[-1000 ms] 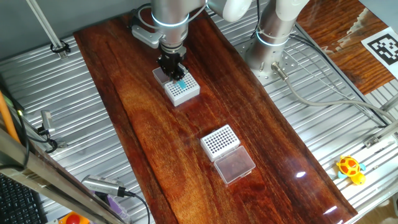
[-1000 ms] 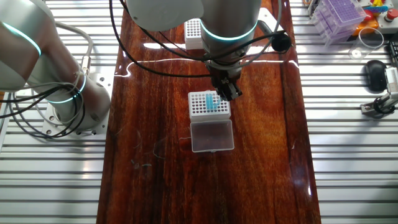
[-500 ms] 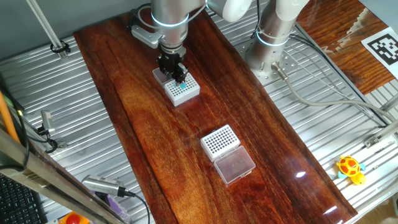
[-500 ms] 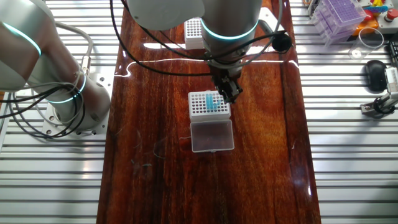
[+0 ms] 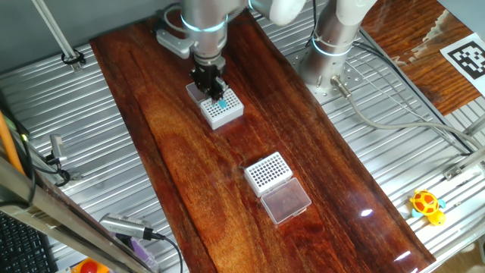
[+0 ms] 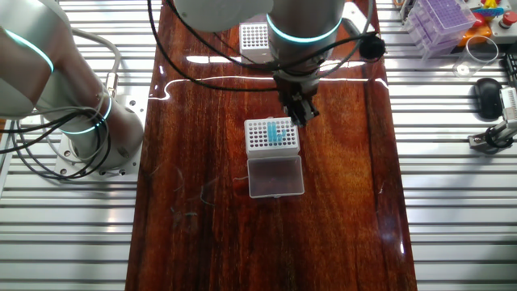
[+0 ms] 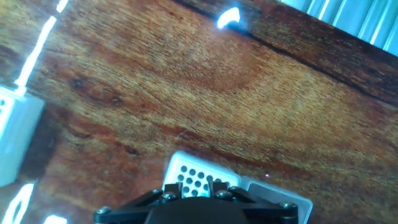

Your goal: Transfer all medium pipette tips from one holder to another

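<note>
The hand (image 6: 300, 111) hangs point-down over the far right corner of the white tip rack (image 6: 271, 136), its fingers close together. Whether they pinch a tip is too small to tell from either fixed view, and the hand view shows only the black finger mounts (image 7: 193, 202) with the rack's hole grid (image 7: 198, 180) just beyond them.

The medium pipette tips (image 6: 279, 131) sit as a teal cluster in the right half of that rack's grid, upright in their holes. That is why the hand comes straight down from above, since a slim cone can only be drawn out along its own axis. The rack's clear hinged lid (image 6: 275, 176) lies folded flat on the bench (image 6: 202, 234) at its near edge, out of the vertical path.

A second white rack (image 5: 268, 171) stands well apart along the wooden bench, its own lid (image 5: 286, 202) open beside it and its holes dark, with no teal showing. It reads as the receiving holder, left uncovered and clear of the first rack so the arm can travel between them freely. Most of the transfer appears yet to be done.
</note>
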